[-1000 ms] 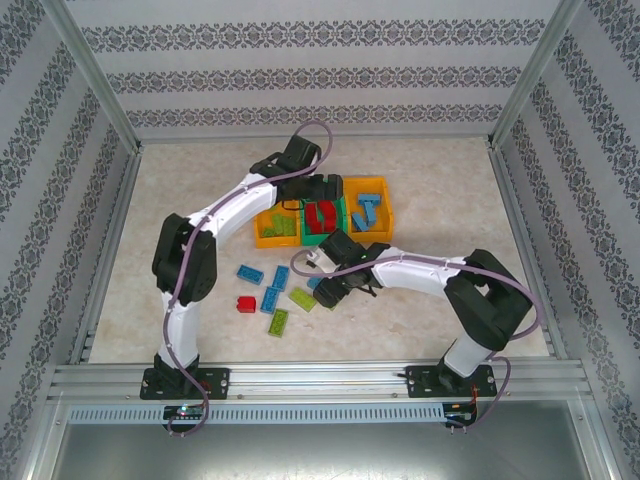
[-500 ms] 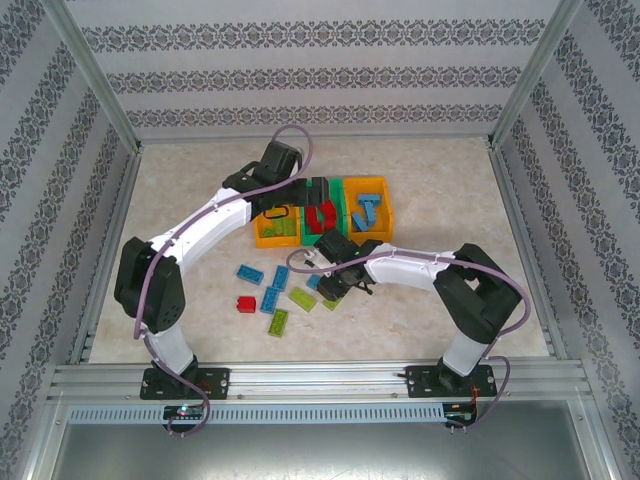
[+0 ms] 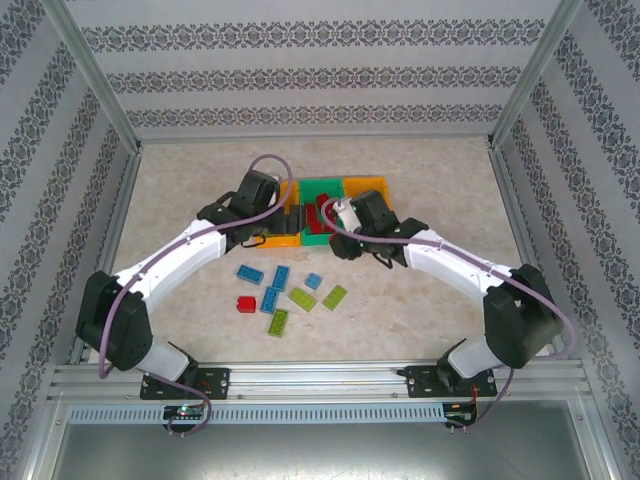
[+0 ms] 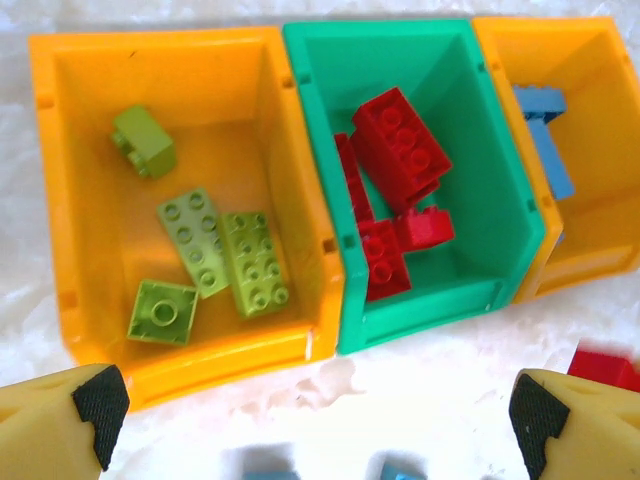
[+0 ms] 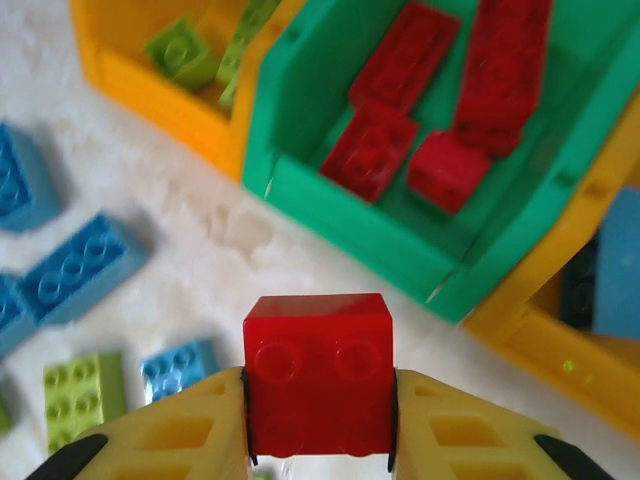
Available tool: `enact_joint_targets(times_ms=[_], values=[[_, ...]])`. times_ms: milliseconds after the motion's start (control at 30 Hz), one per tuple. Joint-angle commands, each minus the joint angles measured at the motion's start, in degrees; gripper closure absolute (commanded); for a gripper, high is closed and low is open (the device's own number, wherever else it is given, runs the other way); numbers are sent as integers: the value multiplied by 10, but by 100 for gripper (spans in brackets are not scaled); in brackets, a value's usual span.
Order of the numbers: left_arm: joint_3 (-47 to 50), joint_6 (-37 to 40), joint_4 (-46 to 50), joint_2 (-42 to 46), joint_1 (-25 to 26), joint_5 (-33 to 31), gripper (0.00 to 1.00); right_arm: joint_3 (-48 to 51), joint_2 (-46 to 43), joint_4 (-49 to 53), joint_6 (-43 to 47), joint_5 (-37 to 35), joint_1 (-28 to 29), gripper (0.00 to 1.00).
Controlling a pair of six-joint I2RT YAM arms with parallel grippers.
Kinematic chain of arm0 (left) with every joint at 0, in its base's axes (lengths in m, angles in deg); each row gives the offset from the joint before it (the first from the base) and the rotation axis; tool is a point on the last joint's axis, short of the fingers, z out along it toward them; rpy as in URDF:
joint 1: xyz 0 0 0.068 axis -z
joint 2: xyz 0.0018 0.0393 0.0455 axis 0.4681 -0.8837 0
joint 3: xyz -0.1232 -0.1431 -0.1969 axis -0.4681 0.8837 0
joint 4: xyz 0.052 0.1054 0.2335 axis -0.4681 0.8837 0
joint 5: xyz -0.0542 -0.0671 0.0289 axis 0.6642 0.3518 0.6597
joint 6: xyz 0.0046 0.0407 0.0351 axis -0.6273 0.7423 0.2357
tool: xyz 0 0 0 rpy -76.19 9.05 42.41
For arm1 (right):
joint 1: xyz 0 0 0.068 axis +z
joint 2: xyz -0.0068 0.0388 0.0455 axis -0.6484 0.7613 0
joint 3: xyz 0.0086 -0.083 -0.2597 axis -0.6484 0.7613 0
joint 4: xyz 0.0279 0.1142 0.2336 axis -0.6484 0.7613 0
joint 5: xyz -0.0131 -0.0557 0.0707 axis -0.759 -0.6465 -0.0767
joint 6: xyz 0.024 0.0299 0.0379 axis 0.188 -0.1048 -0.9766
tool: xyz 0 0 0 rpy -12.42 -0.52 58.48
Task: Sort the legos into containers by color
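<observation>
My right gripper (image 5: 318, 425) is shut on a red lego brick (image 5: 318, 365) and holds it above the table, just in front of the green middle container (image 5: 330, 215). That bin has several red bricks in it. From the top view the right gripper (image 3: 329, 229) hovers at the green container's (image 3: 318, 189) near edge. My left gripper (image 4: 312, 412) is open and empty, above the left orange container (image 4: 60, 190), which holds lime green bricks (image 4: 250, 262). Blue bricks (image 4: 545, 140) lie in the right orange container (image 4: 600, 60).
Loose bricks lie on the table in front of the bins: blue ones (image 3: 281, 277), lime green ones (image 3: 302, 298) and a red one (image 3: 246, 303). The metal frame rail (image 3: 320, 375) runs along the near edge.
The right gripper has lifted off the table with the red brick and moved up to the green bin. The left gripper has drawn back over the bins, towards the left and nearer.
</observation>
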Motion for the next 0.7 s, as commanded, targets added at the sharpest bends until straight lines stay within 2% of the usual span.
enact_joint_targets(times_ms=[0,133,267,467,667], values=[[31,22,-22,37,-5,-2,0,-75,53,-18,-57,22,-12,70],[57,24,10,49,11,-29,0,-178,140,22,-106,-7,-26,70],[80,22,17,47,50,-45,0,-262,220,60,-147,-24,-38,66],[90,13,12,14,110,-49,0,-345,292,98,-169,-29,-45,59],[80,13,8,-39,153,-34,0,-358,304,103,-177,-32,-47,40]])
